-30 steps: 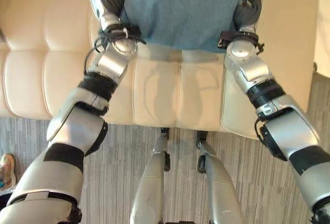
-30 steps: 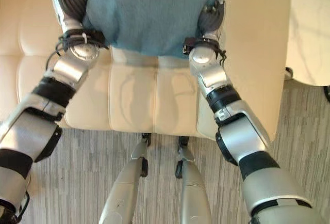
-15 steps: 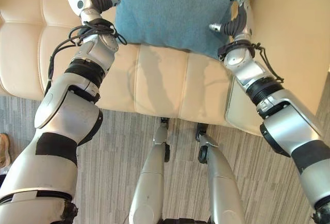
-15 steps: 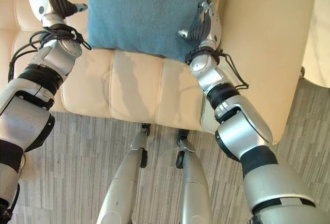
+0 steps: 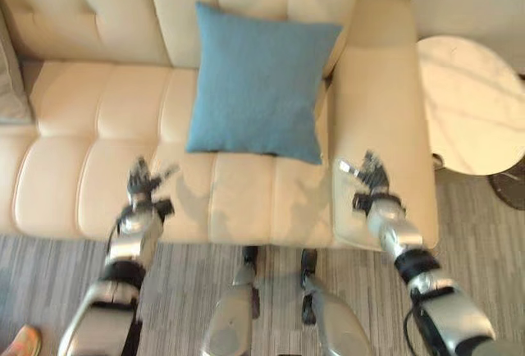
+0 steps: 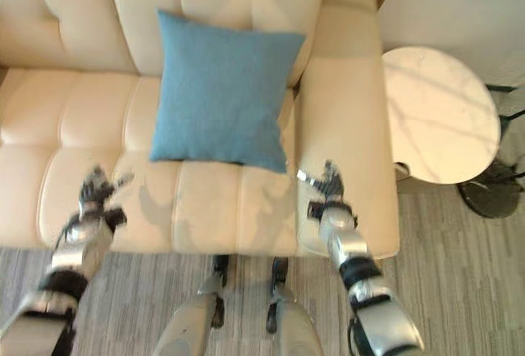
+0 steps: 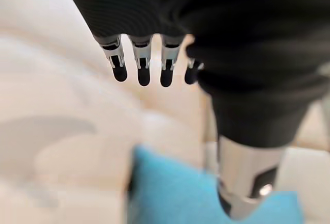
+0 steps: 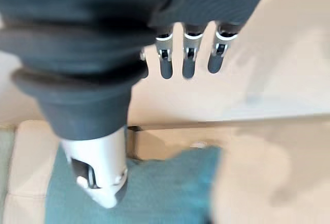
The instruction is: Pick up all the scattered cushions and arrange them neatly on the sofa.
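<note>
A blue square cushion (image 5: 258, 81) leans upright against the backrest of the cream sofa (image 5: 74, 151), on the seat next to the right armrest (image 5: 379, 118). Nothing touches it. My left hand (image 5: 141, 185) hovers over the front of the seat, left of and below the cushion, fingers straight and holding nothing. Over the front of the right armrest is my right hand (image 5: 369, 174), also open and empty. The cushion (image 7: 170, 195) lies beyond my left hand's fingers (image 7: 142, 64) in the left wrist view, and the same cushion (image 8: 154, 193) lies past my right hand's thumb (image 8: 100, 170).
A round pale side table (image 5: 472, 102) stands right of the sofa's armrest. A grey cushion edge (image 5: 10, 85) shows at the far left of the sofa. Striped grey floor (image 5: 484, 241) runs along the sofa's front. A person's shoe (image 5: 20, 344) is at the lower left.
Both hands have let go of the blue cushion and drawn back toward the sofa's front edge. The cushion now rests against the backrest. The camera has pulled back and sees more of the sofa.
</note>
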Tool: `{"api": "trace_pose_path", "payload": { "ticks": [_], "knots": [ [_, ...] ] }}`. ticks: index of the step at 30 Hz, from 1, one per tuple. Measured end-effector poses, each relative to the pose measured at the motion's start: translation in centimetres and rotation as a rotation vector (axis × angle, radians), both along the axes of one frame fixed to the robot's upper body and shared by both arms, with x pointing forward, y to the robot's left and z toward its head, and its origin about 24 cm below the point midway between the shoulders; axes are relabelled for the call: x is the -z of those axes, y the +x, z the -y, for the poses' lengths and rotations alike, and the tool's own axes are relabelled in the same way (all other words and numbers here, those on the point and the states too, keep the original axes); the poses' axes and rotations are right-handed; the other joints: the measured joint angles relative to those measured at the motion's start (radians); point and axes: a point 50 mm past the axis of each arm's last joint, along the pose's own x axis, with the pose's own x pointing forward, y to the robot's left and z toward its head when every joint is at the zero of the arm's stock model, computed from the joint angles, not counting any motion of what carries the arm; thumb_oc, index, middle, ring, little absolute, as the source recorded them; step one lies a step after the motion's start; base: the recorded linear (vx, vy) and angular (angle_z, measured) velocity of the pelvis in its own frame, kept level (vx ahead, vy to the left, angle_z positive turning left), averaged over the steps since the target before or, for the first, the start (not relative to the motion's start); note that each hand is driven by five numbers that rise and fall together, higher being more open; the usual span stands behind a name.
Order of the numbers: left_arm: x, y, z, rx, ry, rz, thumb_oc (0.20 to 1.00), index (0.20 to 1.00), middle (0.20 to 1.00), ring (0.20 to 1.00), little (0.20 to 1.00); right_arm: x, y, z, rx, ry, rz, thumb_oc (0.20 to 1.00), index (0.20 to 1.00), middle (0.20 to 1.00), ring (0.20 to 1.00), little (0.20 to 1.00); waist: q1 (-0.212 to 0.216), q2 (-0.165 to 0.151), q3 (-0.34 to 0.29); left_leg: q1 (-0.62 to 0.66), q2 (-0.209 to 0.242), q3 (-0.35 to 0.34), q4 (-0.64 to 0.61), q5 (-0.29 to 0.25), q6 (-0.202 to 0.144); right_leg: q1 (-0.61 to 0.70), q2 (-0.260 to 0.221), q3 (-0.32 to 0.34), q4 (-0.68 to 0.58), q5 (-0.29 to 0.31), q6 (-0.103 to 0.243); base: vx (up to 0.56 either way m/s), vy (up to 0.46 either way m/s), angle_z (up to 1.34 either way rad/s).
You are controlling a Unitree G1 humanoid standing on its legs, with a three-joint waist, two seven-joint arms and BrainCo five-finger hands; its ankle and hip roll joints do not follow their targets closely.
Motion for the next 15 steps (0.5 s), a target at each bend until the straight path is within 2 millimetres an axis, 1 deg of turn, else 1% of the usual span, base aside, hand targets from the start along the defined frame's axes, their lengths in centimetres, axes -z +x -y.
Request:
{"api": "trace_pose_path", "payload": {
  "ticks": [1, 2, 3, 4, 5, 7, 8, 9, 10, 11, 12, 13, 14, 15],
  "knots": [
    [1.7, -2.1, 0.0, -0.003, -0.02, -0.06, 1.0, 1.0, 1.0, 1.0, 1.0, 2.1, -2.5, 1.1, 0.01, -0.009, -0.076, 1.0, 1.0, 1.0, 1.0, 1.0, -0.017, -0.009, -0.038, 0.003, -0.001, 0.003, 0.0, -0.001, -0.001, -0.002, 0.0, 0.001, 0.001, 0.005, 0.003, -0.14, 0.035, -0.15],
    [2.2, -2.6, 0.1, -0.011, -0.038, -0.07, 1.0, 1.0, 1.0, 1.0, 1.0, 2.5, -3.1, 1.5, 0.02, -0.003, -0.091, 1.0, 1.0, 1.0, 1.0, 1.0, -0.016, -0.011, -0.042, 0.012, 0.002, 0.008, 0.0, -0.002, 0.003, 0.007, -0.001, 0.001, 0.0, 0.007, 0.006, -0.15, -0.016, -0.36],
    [3.2, -4.1, 0.0, -0.029, -0.05, -0.115, 1.0, 1.0, 1.0, 1.0, 1.0, 4.2, -5.1, 2.2, 0.027, -0.019, -0.164, 1.0, 1.0, 1.0, 1.0, 1.0, -0.022, -0.021, -0.049, 0.036, 0.007, 0.039, 0.0, -0.006, 0.007, 0.013, 0.004, 0.002, 0.001, 0.021, 0.013, -0.16, -0.045, -0.64],
    [3.9, -5.2, -0.2, -0.04, -0.056, -0.147, 1.0, 1.0, 1.0, 1.0, 1.0, 5.0, -6.0, 2.5, 0.016, -0.032, -0.215, 1.0, 1.0, 1.0, 1.0, 1.0, -0.017, -0.028, -0.056, 0.053, 0.013, 0.062, 0.0, -0.014, 0.011, 0.015, 0.008, 0.002, 0.001, 0.03, 0.017, -0.17, -0.049, -0.8],
    [4.5, -5.9, -0.3, -0.035, -0.054, -0.179, 1.0, 1.0, 1.0, 1.0, 1.0, 5.9, -7.0, 2.8, 0.005, -0.059, -0.266, 1.0, 1.0, 1.0, 1.0, 1.0, -0.021, -0.03, -0.06, 0.066, 0.016, 0.077, 0.0, -0.023, 0.012, 0.022, 0.007, 0.001, 0.001, 0.033, 0.016, -0.15, -0.034, -0.5],
    [5.0, -6.0, 0.1, 0.028, -0.009, -0.226, 1.0, 1.0, 1.0, 1.0, 1.0, 7.6, -8.9, 3.4, -0.019, -0.112, -0.375, 1.0, 1.0, 1.0, 1.0, 1.0, -0.043, -0.025, -0.06, 0.085, 0.019, 0.074, -0.007, -0.031, 0.024, 0.044, 0.004, -0.002, 0.002, 0.03, 0.018, -0.15, -0.065, -0.04],
    [5.1, -6.0, 0.3, 0.051, 0.004, -0.238, 1.0, 1.0, 1.0, 1.0, 1.0, 8.3, -9.9, 3.4, -0.037, -0.128, -0.423, 1.0, 1.0, 1.0, 1.0, 1.0, -0.043, -0.019, -0.058, 0.093, 0.026, 0.075, -0.008, -0.031, 0.025, 0.044, 0.007, -0.002, 0.024, -0.003, 0.025, -0.15, -0.104, 0.03],
    [5.8, -6.3, 0.7, 0.065, -0.004, -0.272, 1.0, 1.0, 1.0, 1.0, 1.0, 9.0, -10.9, 3.6, -0.042, -0.138, -0.471, 1.0, 1.0, 1.0, 1.0, 1.0, -0.046, 0.01, -0.055, 0.104, 0.044, 0.075, -0.008, -0.03, 0.027, 0.041, 0.015, -0.008, 0.083, -0.04, 0.017, -0.12, -0.11, 0.03],
    [6.7, -6.9, 1.2, 0.078, -0.009, -0.318, 1.0, 1.0, 1.0, 1.0, 1.0, 9.6, -12.0, 3.9, -0.035, -0.143, -0.513, 1.0, 1.0, 1.0, 1.0, 1.0, -0.048, 0.034, -0.066, 0.105, 0.063, 0.074, -0.008, -0.023, 0.037, 0.038, 0.019, -0.006, 0.165, -0.084, 0.016, -0.15, -0.142, 0.17],
    [7.6, -7.7, 1.7, 0.095, -0.013, -0.37, 1.0, 1.0, 1.0, 1.0, 1.0, 10.2, -13.1, 4.2, -0.032, -0.151, -0.558, 1.0, 1.0, 1.0, 1.0, 1.0, -0.048, 0.058, -0.087, 0.101, 0.081, 0.07, -0.008, -0.023, 0.037, 0.033, 0.023, -0.001, 0.255, -0.136, 0.021, -0.16, -0.164, 0.25],
    [8.3, -8.6, 2.0, 0.118, -0.005, -0.428, 1.0, 1.0, 1.0, 1.0, 1.0, 10.6, -14.0, 4.2, -0.03, -0.147, -0.585, 1.0, 1.0, 1.0, 1.0, 1.0, -0.048, 0.068, -0.111, 0.102, 0.094, 0.057, -0.007, -0.022, 0.037, 0.04, 0.026, 0.001, 0.323, -0.192, 0.026, -0.2, -0.202, 0.23],
    [9.1, -10.0, 1.9, 0.13, 0.01, -0.489, 1.0, 1.0, 1.0, 1.0, 1.0, 10.8, -14.6, 4.2, -0.031, -0.14, -0.598, 1.0, 1.0, 1.0, 1.0, 1.0, -0.051, 0.074, -0.122, 0.099, 0.097, 0.053, -0.007, -0.019, 0.037, 0.065, 0.022, 0.006, 0.331, -0.22, 0.028, -0.35, -0.329, 0.15],
    [9.5, -10.7, 1.8, 0.127, 0.012, -0.518, 1.0, 1.0, 1.0, 1.0, 1.0, 10.8, -14.7, 4.1, -0.034, -0.138, -0.6, 1.0, 1.0, 1.0, 1.0, 1.0, -0.051, 0.069, -0.131, 0.098, 0.099, 0.054, -0.007, 0.0, 0.035, 0.084, 0.018, 0.005, 0.315, -0.241, 0.023, -0.29, -0.264, 0.04],
    [10.5, -12.3, 2.0, 0.107, -0.005, -0.594, 1.0, 1.0, 1.0, 1.0, 1.0, 10.8, -14.7, 4.3, -0.027, -0.14, -0.602, 1.0, 1.0, 1.0, 1.0, 1.0, -0.049, 0.069, -0.142, 0.1, 0.102, 0.043, -0.001, 0.011, 0.013, 0.137, 0.033, 0.019, 0.208, -0.234, -0.007, -0.32, -0.286, -0.13]
  ]
}}
